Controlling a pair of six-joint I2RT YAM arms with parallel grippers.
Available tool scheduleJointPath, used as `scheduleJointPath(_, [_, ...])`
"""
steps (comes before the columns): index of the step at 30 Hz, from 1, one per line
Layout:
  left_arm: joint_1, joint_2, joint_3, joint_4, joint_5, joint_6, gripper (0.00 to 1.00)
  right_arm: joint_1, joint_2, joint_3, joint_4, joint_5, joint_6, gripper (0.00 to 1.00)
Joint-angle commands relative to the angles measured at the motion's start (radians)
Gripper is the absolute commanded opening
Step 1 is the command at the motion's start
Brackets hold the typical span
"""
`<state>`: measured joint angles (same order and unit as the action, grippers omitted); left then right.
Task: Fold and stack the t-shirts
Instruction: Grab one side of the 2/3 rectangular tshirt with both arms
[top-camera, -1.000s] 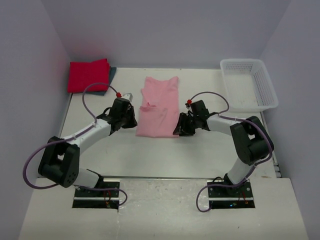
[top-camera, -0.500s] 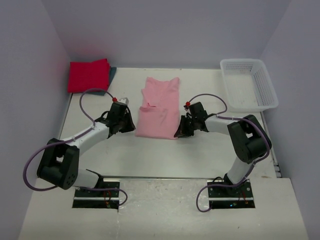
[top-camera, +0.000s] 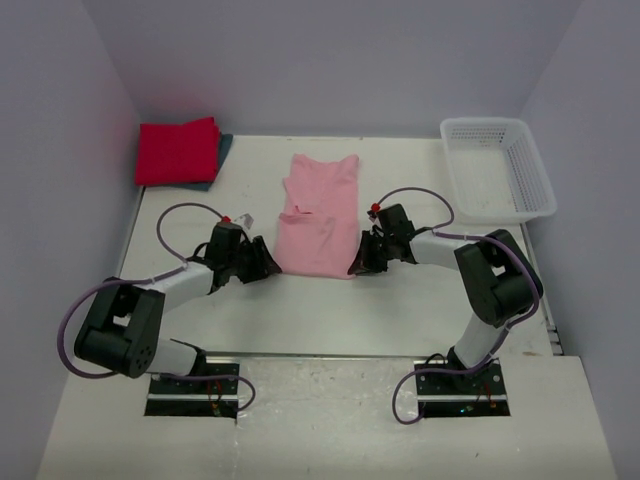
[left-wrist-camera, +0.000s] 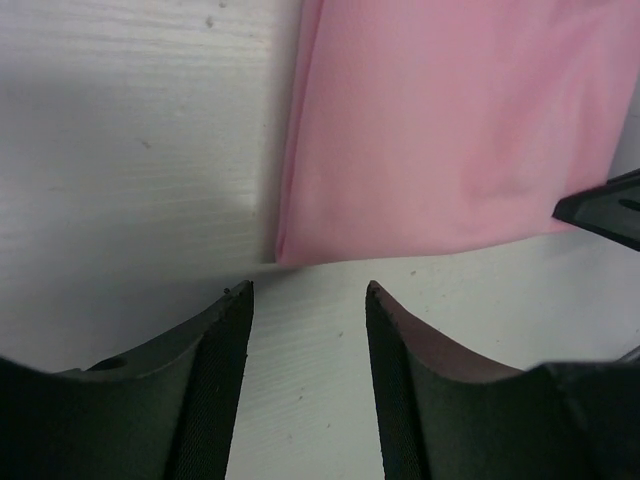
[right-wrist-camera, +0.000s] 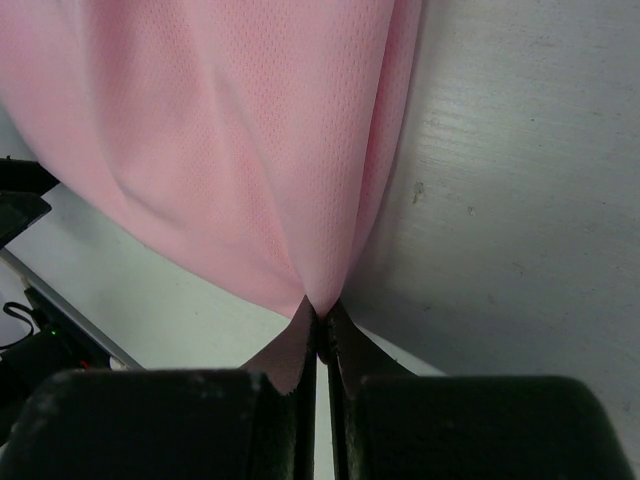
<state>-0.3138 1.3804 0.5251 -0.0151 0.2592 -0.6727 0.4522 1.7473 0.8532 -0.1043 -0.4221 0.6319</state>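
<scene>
At the centre of the bench (top-camera: 300, 310) the pink t-shirt (top-camera: 318, 215) lies flat, folded lengthwise into a narrow strip, collar end toward the far wall and hem toward the arms. Left gripper (top-camera: 262, 262): low over the bench, just beside the near-left corner of the hem; the jaws stand apart with only bare bench surface between them and no cloth in them. Right gripper (top-camera: 358, 262): at the near-right corner of the hem; the jaws are pressed together on a pinch of pink cloth, which gathers into a point at the fingertips and fans out in creases beyond them. Far-left corner: the red t-shirt (top-camera: 177, 150) lies folded on the teal t-shirt (top-camera: 224, 146), of which only an edge shows. Far-right corner: a white mesh basket (top-camera: 535, 175), well apart from the shirts.
</scene>
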Motion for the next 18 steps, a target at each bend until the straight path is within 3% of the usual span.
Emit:
scheduleJointPath(1, [0.016,0.045,-0.017,0.127,0.092,-0.022,0.51,0.009,0.017,-0.002,-0.02,0.049,-0.021,0.0])
scheduleJointPath(11, [0.039,0.141,-0.011,0.153,0.084,-0.007,0.48,0.011,0.017,-0.005,-0.015,0.048,-0.02,0.0])
scheduleJointPath(16, [0.044,0.149,-0.013,0.149,0.074,0.001,0.39,0.011,0.02,-0.005,-0.012,0.046,-0.02,0.0])
scheduleJointPath(18, [0.048,0.161,-0.011,0.148,0.069,0.005,0.3,0.009,0.023,-0.003,-0.014,0.046,-0.02,0.0])
